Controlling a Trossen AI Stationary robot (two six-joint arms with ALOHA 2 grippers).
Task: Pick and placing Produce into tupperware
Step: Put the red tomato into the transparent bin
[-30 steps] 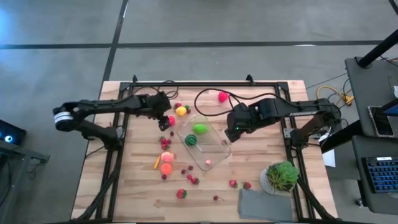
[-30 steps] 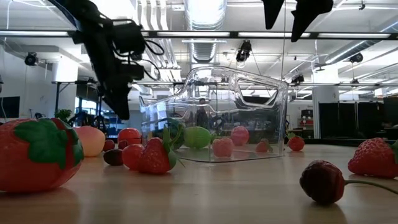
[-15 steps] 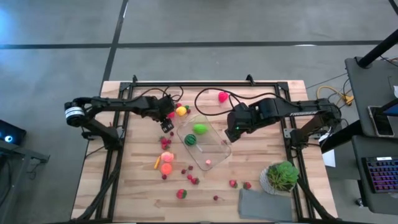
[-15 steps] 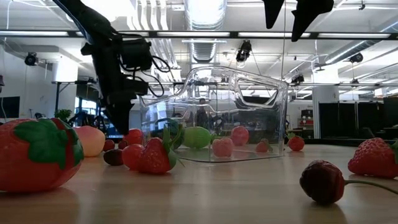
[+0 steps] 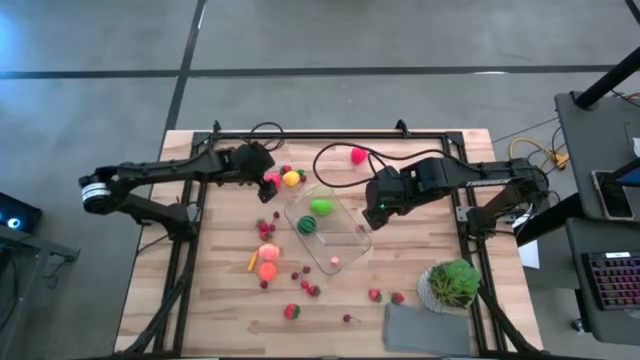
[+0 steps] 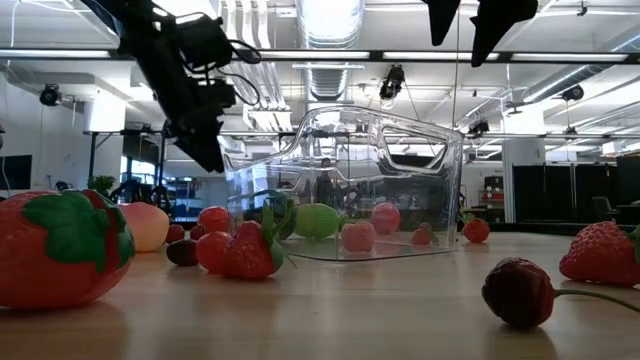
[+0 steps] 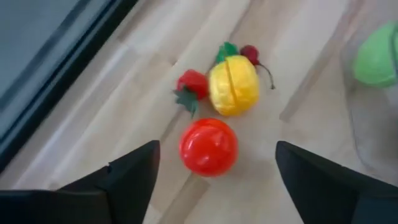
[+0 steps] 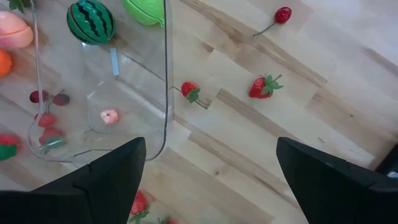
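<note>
My left gripper [image 7: 216, 148] [image 5: 263, 180] hangs open well above a round red fruit [image 7: 208, 147] that rests on the table left of the tupperware. Its fingers stand higher than the fruit without touching it. Beyond the fruit lie a yellow fruit [image 7: 234, 84], a small strawberry [image 7: 191, 83] and a cherry [image 7: 250, 53]. The clear tupperware [image 5: 345, 240] [image 6: 345, 190] sits mid-table and holds a green fruit [image 5: 321, 207], a little watermelon [image 8: 91, 20] and a small pink piece [image 8: 109, 116]. My right gripper [image 8: 210, 144] [image 5: 376, 212] waits open, high over the tub's right rim.
Loose produce lies left of the tub [image 5: 266, 255] and toward the near edge [image 5: 291, 311], with strawberries [image 8: 264, 86] on its right. A pink fruit [image 5: 358, 155] and a black cable [image 5: 330, 152] lie at the back. A potted plant [image 5: 455, 283] and a grey cloth [image 5: 425, 328] fill the near right corner.
My left gripper dipped down beside the red fruit, then rose again and drew back toward the table's far edge. Its fingers stand wider apart than before. The red fruit stays on the table.
</note>
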